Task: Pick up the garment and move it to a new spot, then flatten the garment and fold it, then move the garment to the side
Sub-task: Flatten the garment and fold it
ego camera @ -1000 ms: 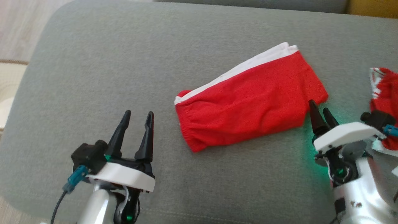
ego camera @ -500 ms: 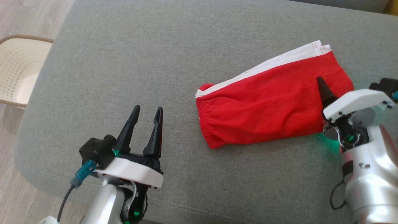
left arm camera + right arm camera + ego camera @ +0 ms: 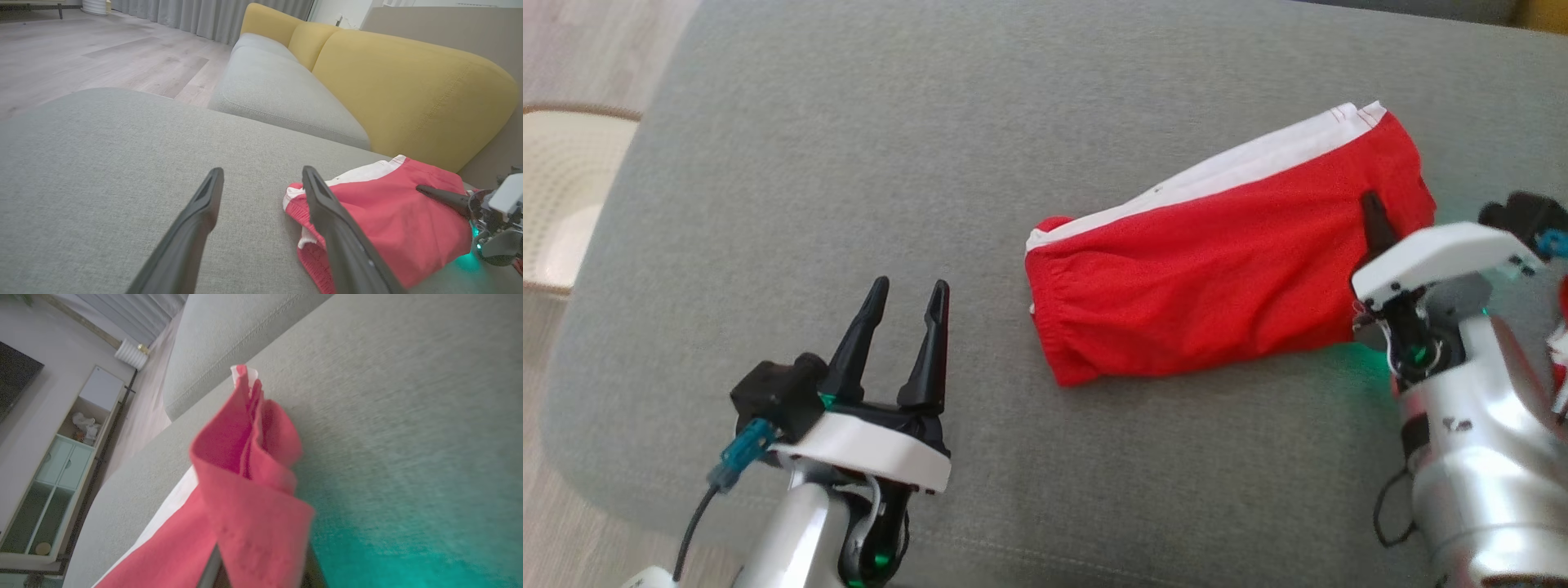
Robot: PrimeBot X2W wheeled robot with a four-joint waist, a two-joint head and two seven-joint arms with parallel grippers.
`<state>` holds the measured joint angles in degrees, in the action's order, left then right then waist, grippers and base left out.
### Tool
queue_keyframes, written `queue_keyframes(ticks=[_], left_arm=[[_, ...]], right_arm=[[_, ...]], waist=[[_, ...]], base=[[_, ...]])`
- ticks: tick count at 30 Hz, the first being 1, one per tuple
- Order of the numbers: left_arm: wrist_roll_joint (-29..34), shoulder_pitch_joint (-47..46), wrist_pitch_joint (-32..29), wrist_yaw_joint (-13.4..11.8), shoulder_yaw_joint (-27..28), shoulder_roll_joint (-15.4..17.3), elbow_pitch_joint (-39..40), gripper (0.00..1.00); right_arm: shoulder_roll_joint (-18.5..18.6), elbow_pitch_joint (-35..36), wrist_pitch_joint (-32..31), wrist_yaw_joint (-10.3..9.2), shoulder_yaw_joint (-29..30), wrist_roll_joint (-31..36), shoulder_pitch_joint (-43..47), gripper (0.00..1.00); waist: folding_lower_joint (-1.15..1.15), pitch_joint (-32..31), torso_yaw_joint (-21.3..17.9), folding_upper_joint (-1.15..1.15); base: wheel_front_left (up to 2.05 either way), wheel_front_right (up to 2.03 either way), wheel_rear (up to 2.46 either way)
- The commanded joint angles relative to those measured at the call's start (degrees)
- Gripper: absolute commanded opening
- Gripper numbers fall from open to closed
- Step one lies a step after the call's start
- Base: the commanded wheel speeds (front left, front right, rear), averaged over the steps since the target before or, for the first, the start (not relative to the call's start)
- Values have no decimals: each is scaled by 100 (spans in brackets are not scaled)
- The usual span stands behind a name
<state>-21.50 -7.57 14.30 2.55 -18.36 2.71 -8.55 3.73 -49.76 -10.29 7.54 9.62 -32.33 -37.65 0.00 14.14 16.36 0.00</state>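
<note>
Firmly pinched at its right end by the right tool [image 3: 1376, 219], the red garment [image 3: 1209, 278] lies folded on the grey cushion [image 3: 849, 147], right of centre, with a white stripe [image 3: 1258, 161] along its far edge. The left tool [image 3: 911, 287] hovers near the cushion's front edge with its fingers [image 3: 929, 343] spread, well apart from the cloth. The fold looks unfinished, so the step in hand appears to be folding the garment over again. To do it well, the right tool should lift the right end, then bring it over onto the left part of the garment. The blurred right wrist view shows fabric bunched at the grip, but whether every layer is caught cannot be told.
</note>
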Motion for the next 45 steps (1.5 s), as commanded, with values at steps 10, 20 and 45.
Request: queue_keyframes(ticks=[10,20,45], left_arm=[[90,-194,70,50,280,17,92,100],[101,-211,70,71,314,17,63,100],[56,-60,70,33,332,17,-34,100]], right_arm=[[-85,916,906,-5,-94,-614,853,0],[-85,1368,1345,-5,-376,-831,1534,0],[-85,2031,2105,-5,-3443,-1302,1490,0]], waist=[[0,-236,-641,0],[0,-319,-1034,0],[0,-658,-646,0]], base=[[0,0,0],[0,0,0],[0,0,0]])
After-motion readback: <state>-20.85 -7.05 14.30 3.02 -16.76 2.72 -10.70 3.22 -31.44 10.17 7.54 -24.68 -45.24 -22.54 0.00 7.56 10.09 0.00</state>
